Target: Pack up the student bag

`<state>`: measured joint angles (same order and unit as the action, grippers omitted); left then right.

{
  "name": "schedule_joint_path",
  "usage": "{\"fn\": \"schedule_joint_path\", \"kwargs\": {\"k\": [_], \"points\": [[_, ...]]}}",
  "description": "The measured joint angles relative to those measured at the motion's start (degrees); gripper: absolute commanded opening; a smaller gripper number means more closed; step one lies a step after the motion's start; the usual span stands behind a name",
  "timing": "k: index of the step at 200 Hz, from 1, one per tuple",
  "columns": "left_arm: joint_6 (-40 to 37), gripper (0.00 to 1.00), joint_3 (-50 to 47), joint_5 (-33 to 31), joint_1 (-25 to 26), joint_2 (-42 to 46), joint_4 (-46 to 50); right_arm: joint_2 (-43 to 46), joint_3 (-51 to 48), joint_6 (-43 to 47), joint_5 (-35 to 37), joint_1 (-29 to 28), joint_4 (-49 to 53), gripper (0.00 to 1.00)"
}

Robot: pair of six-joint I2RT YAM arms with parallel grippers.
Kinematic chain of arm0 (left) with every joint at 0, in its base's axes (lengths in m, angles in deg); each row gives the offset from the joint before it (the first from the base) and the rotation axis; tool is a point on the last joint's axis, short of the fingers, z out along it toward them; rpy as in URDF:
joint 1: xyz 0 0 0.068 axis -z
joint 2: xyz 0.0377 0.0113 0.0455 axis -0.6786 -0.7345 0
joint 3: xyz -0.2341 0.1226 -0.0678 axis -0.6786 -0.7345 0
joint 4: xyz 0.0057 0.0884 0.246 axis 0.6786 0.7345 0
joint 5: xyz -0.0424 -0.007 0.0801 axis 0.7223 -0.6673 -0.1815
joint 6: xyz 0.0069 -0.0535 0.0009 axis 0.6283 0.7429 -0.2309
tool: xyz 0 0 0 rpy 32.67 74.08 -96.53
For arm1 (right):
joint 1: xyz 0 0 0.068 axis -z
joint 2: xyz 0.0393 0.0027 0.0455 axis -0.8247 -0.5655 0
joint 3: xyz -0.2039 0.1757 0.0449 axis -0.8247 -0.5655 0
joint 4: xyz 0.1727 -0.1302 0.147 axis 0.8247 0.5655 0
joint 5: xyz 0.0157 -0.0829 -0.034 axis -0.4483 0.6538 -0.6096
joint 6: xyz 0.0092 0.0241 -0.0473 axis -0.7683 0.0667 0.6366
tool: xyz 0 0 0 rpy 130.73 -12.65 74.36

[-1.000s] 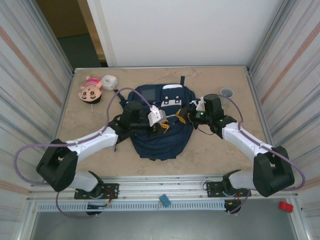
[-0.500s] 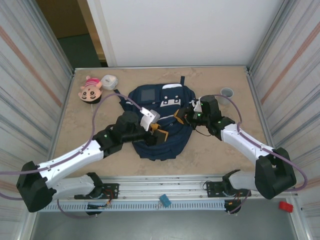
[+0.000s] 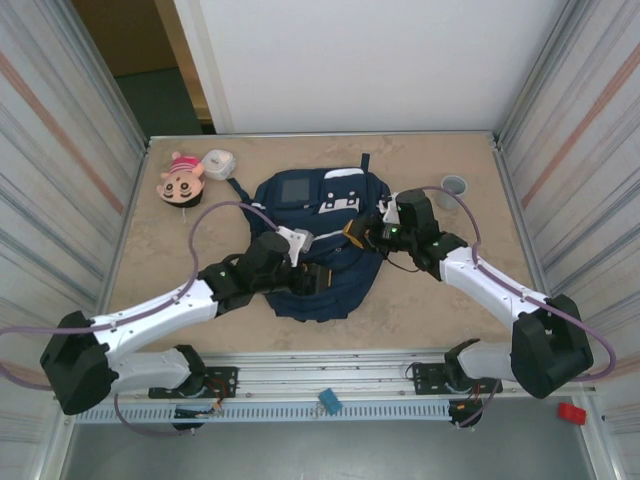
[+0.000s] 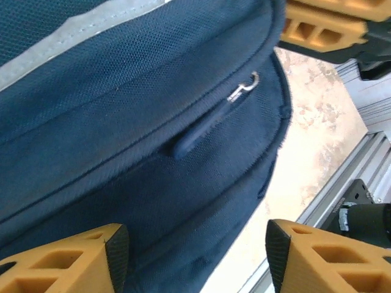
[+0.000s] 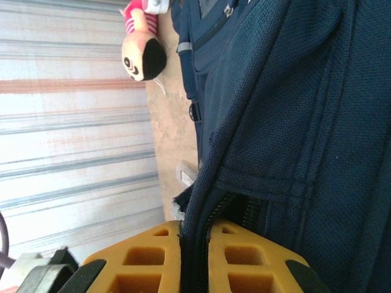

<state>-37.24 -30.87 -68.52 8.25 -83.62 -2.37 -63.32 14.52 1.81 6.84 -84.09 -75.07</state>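
Note:
The student bag, a navy backpack with white stripes and a grey patch, lies flat in the middle of the table. My left gripper hovers open over the bag's near half. In the left wrist view its orange fingers stand wide apart over the navy fabric, holding nothing. A metal zipper slider with a navy pull tab lies ahead of them. My right gripper is at the bag's right side, shut on a fold of its zipper edge, which is pinched between the fingers.
A doll with a pink dress and a small white object lie at the back left. A grey cup stands at the back right. Striped walls close in both sides. The rail runs along the near edge.
My left gripper has opened and drawn back from the bag's middle toward its near edge. The right gripper keeps its pinch and has shifted slightly left.

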Motion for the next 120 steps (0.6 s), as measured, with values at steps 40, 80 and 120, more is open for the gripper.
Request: {"fn": "schedule_joint_path", "kwargs": {"k": [40,80,120], "points": [[-0.76,0.62,0.94,-0.39,0.0,-4.17,-2.8,0.0,0.13,0.09,0.35,-0.37,0.15,0.0],[-2.99,0.58,1.86,-0.04,-0.02,-5.31,-4.7,-0.02,0.68,0.11,1.51,-0.37,0.48,0.0],[-6.1,0.47,1.86,0.57,-0.79,-5.31,-7.61,0.0,0.87,0.57,1.53,-0.37,0.72,0.0]]}}
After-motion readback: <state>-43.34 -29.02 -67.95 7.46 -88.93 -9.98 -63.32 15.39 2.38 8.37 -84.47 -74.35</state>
